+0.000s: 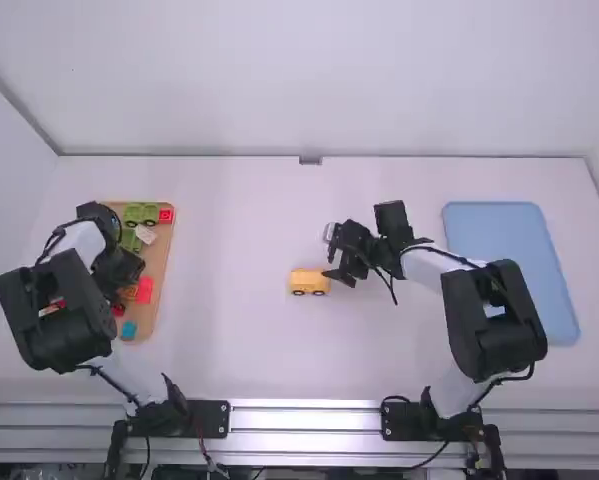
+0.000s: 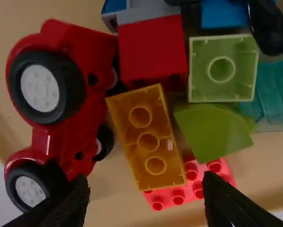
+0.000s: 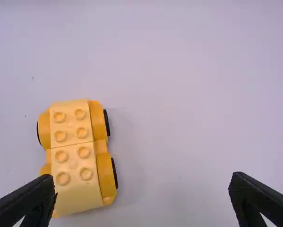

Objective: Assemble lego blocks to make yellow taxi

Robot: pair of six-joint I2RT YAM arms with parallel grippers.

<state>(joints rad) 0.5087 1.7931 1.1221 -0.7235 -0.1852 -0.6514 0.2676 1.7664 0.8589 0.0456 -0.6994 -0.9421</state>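
White bench (image 1: 239, 220) was seen, bounded at the far side by a white back wall (image 1: 299, 80); a ribbed metal rail (image 1: 309, 415) was noted along the near edge.

Two trays were recorded. A wooden tray (image 1: 159, 258) was placed at the left, a light blue tray (image 1: 509, 235) at the right. In the wooden tray, several toy bricks were found in a loose heap. Counted near its far end, in the high view: one green wheeled base (image 1: 139, 213), one small red brick (image 1: 166, 215), one white piece (image 1: 146, 235).

Counted elsewhere in the heap, in the left wrist view: one red wheeled chassis (image 2: 65, 109), tipped on its side; one orange brick (image 2: 148, 139), turned underside up with three tubes exposed; one dark red brick (image 2: 153, 49); one pale green square brick (image 2: 222, 68), one tube exposed; one green sloped piece (image 2: 214, 130); one pinkish-red studded brick (image 2: 179, 191), partly covered by the orange one; one clear teal brick (image 2: 273, 92).

Yellow car (image 1: 309, 282): set upright on the bench, near the middle; eight top studs counted. Left end effector (image 1: 119, 272) was held over the wooden tray, fingers spread, nothing grasped. Right end effector (image 1: 331, 254) was held just beside the car, likewise parted and unloaded.
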